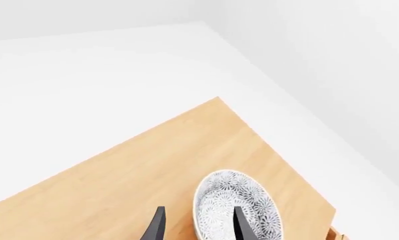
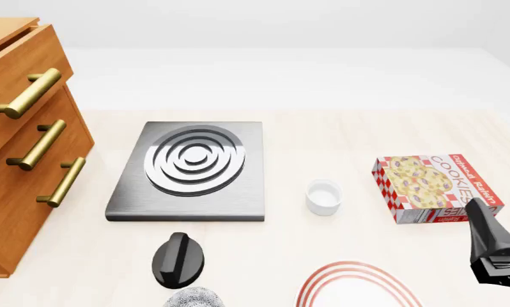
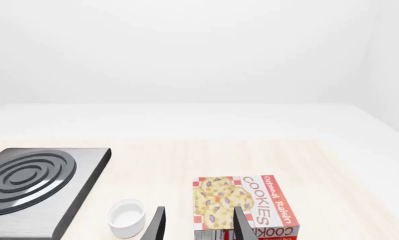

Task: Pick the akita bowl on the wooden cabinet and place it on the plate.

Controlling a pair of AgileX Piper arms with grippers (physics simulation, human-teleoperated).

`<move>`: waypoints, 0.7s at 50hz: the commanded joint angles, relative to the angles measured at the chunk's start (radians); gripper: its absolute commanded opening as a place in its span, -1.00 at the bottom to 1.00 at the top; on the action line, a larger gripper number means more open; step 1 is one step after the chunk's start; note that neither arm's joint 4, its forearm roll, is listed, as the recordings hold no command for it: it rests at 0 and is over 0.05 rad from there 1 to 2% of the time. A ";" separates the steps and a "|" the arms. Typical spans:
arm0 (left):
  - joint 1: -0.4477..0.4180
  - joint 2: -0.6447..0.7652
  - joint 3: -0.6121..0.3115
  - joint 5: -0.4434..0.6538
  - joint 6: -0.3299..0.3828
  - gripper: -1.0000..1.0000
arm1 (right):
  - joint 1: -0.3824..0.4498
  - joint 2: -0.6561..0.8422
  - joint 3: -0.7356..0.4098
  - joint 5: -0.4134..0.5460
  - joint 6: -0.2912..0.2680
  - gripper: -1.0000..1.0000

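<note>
The akita bowl [image 1: 237, 207] sits on the flat top of the wooden cabinet [image 1: 133, 175], near one edge of that top, as the left wrist view shows. The left gripper [image 1: 198, 225] hangs over it with its 2 dark fingers spread: one fingertip [image 1: 242, 222] lies over the bowl's patterned inside, the other over bare wood just beside the rim, so the near wall of the bowl stands between them; whether either finger touches the bowl cannot be told. In the front view the cabinet fills the left edge with 3 brass bar handles [image 2: 32, 93], and its top is out of sight there. The plate [image 2: 357, 286] lies at the near edge of the table, cut off by the frame, well apart from the cabinet. A second speckled bowl [image 2: 193, 298] peeks in at the near edge beside a black knob [image 2: 179, 258]. The stove plate [image 2: 191, 169], small white cup [image 2: 323, 196] and cookie box [image 2: 434, 187] stand farther back. The right gripper [image 3: 198, 225] hovers with fingers parted and nothing between them, pointing toward the cookie box
</note>
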 commanded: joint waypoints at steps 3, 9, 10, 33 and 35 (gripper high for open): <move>-0.005 0.017 0.013 -0.007 0.007 1.00 | 0.000 -0.001 0.000 0.001 0.000 1.00; -0.009 0.020 0.021 -0.012 0.011 1.00 | 0.000 -0.001 0.000 0.001 0.000 1.00; -0.009 0.021 0.022 -0.011 0.010 1.00 | 0.000 -0.001 0.000 0.001 0.000 1.00; 0.002 -0.053 0.071 -0.064 -0.054 -1.00 | 0.000 -0.001 0.000 0.001 0.000 1.00; -0.004 -0.059 0.069 -0.060 -0.067 -1.00 | 0.000 -0.001 0.000 0.001 0.000 1.00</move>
